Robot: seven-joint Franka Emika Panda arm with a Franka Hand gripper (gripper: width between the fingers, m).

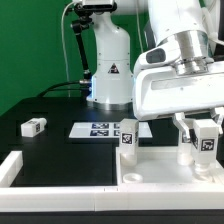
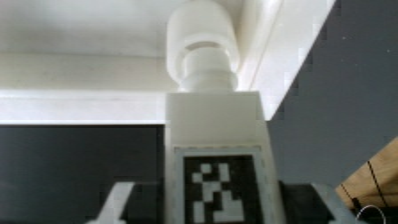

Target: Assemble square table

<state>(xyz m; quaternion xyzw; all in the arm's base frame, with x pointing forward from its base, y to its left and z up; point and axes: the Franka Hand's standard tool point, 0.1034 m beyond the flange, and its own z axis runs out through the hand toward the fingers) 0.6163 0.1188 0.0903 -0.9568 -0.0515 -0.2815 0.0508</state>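
Note:
The white square tabletop (image 1: 150,172) lies flat at the front of the exterior view. One tagged white leg (image 1: 128,135) stands upright on its far left corner. My gripper (image 1: 203,140) is shut on another tagged white leg (image 1: 207,144) and holds it upright over the tabletop's right side. In the wrist view this leg (image 2: 217,120) sits between my fingers (image 2: 125,200), and my gripper (image 2: 217,205) is closed round it. The leg's round peg (image 2: 205,50) points toward the white tabletop (image 2: 80,75). A third leg (image 1: 33,126) lies loose on the black table at the exterior view's left.
The marker board (image 1: 98,130) lies flat behind the tabletop. A low white border bar (image 1: 10,166) runs along the front left. The arm's white base (image 1: 110,70) stands at the back. A white post (image 1: 187,150) stands beside the held leg.

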